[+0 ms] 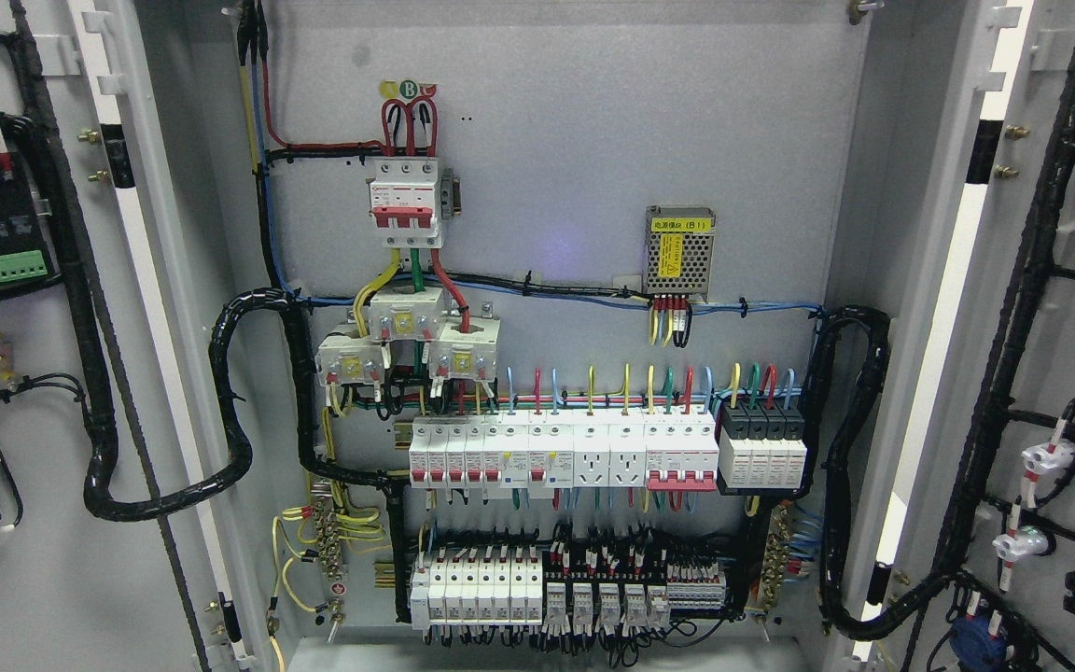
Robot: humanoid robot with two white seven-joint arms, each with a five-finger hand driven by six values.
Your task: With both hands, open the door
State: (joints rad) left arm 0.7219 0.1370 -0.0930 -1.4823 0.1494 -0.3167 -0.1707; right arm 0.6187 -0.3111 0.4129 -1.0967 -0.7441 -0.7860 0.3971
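Neither hand shows in the head view, so whether their fingers are spread or curled cannot be told, and places are given here by the picture instead. Both doors stand swung wide open: the left door [43, 523] fills the picture's left edge with its inner face turned toward the camera, and the right door [1060, 308] does the same at the right edge. On the left door a green terminal block [17, 269] sits under a row of red and white wire ends, and a thick black cable loom [220, 373] loops from that door into the cabinet [556, 131]. The right door carries black looms and several white plugs [1046, 459], and a second loom [850, 448] curves from it into the cabinet's right side. Nearest the bottom inside the cabinet runs a row of white breakers and relays [537, 588]. Above it is a longer row of breakers [565, 455] with red levers, fed by coloured wires from above. Higher up, three white transformers [407, 341] cluster under a main breaker [404, 203] with a red lever. To the right of that, a small perforated power supply [679, 249] with a yellow label is mounted on the grey back panel.
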